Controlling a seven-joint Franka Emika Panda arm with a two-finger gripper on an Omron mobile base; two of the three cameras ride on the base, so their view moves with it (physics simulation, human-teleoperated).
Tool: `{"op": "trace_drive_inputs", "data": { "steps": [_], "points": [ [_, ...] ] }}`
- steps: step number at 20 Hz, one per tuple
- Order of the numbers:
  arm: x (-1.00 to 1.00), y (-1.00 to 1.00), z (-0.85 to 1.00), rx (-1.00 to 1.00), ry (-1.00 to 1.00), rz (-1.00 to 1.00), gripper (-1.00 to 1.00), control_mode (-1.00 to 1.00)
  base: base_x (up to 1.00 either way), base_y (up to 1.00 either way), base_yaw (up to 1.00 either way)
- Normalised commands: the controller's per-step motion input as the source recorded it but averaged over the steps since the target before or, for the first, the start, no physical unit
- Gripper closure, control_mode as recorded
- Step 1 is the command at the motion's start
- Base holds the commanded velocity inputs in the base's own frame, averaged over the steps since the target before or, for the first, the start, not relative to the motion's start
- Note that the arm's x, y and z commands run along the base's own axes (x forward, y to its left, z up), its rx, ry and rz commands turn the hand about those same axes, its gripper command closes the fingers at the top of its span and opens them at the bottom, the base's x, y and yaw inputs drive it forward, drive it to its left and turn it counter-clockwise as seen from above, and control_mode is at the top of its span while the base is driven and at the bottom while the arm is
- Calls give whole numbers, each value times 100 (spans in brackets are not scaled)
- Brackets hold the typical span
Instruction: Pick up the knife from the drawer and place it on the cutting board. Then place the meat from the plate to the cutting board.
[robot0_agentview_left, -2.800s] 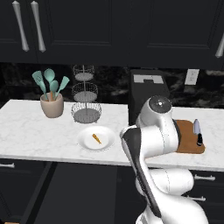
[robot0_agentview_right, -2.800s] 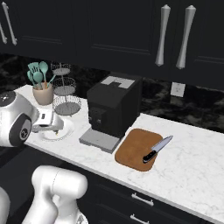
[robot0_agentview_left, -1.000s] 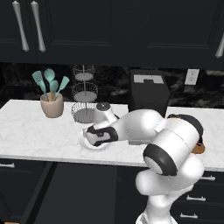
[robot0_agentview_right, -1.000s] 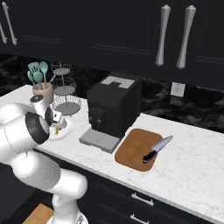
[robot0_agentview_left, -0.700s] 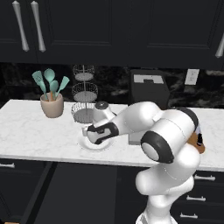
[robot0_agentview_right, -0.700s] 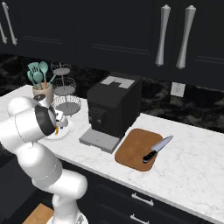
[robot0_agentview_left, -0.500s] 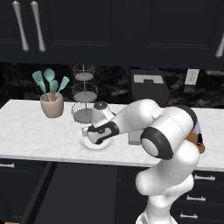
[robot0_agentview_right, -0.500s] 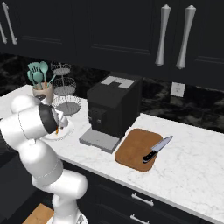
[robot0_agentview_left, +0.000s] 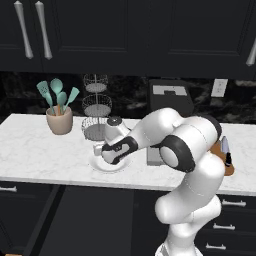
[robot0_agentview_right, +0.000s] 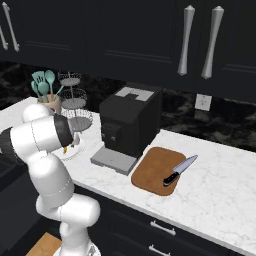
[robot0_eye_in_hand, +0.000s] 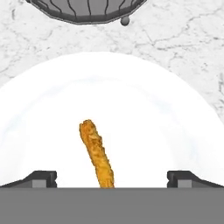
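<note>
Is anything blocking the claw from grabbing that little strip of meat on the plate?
Nothing visible. The gripper hangs open right over the meat, which lies alone on the plate between the two fingertips.

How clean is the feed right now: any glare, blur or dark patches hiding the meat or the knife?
Hand view: sharp and evenly lit, the meat crisp on the plate, which is bright white with hardly any shading. Right base view: no blur, the knife clear on the cutting board; black cabinets hold little detail. Left base view: the arm blocks most of the plate; the fingers stand wide apart.
</note>
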Motion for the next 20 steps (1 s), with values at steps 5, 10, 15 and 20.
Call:
{"op": "trace_drive_inputs", "data": {
  "steps": [5, 10, 15, 20],
  "points": [
    [18, 11, -19, -1, 0, 0, -100, -100, 0, 0, 0],
    [17, 11, -14, 0, 0, 0, -100, -100, 0, 0, 0],
    [19, 1, -19, 0, 0, 0, -100, -100, 0, 0, 0],
    [5, 0, -21, 0, 0, 0, 100, -100, 0, 0, 0]
  ]
}}
